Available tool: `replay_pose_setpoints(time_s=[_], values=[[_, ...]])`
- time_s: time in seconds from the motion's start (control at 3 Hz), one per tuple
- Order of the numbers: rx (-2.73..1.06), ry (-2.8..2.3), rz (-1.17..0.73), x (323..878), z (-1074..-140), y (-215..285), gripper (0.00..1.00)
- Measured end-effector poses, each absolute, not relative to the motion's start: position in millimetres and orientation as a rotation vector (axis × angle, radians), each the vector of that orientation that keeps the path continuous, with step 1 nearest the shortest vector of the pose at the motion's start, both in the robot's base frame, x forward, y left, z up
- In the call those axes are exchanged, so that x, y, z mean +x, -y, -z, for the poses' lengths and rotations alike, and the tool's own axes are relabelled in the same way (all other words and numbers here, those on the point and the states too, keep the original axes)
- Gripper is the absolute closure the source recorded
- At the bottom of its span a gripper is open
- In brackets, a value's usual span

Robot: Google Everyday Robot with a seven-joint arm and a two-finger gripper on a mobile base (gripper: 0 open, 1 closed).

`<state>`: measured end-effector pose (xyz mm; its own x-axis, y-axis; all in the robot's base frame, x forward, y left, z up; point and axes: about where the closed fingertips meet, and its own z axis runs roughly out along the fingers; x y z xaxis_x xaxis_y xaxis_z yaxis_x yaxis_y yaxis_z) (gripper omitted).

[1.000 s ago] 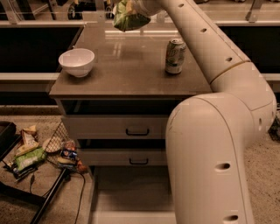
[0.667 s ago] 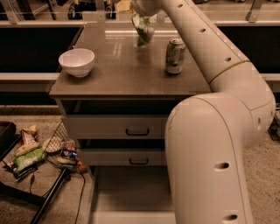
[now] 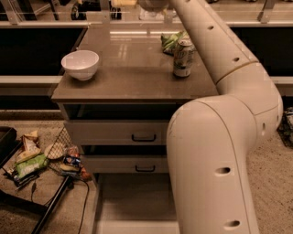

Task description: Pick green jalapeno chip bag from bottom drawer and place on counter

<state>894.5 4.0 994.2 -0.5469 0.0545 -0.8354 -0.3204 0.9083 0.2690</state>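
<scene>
The green jalapeno chip bag [image 3: 169, 41] lies on the counter [image 3: 132, 73] at its back right, just behind the soda can. My gripper [image 3: 153, 4] is above the back of the counter, up and to the left of the bag, mostly cut off by the top edge of the view. It is apart from the bag. The bottom drawer [image 3: 132, 205] stands pulled open at the foot of the cabinet, and the part of its floor that shows is bare. My arm hides the drawer's right side.
A white bowl [image 3: 80, 64] sits at the counter's left. A green-and-white soda can [image 3: 183, 57] stands upright at the right. Two upper drawers [image 3: 143, 137] with dark handles are shut. Snack bags and clutter [image 3: 41, 157] lie on the floor at left, with a black stand leg [image 3: 50, 210].
The gripper let the green bag fall to the back right of the counter. The bag now lies there, and the gripper has stayed high above the counter.
</scene>
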Motion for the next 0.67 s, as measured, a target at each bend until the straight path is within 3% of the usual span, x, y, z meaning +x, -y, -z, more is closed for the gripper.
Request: replay_pose_setpoints(time_s=[0.33, 0.67], values=[[-0.229, -2.097, -0.422, 876, -1035, 11, 0.00], [-0.188, -2.004, -0.370, 844, -1106, 60, 0.00]])
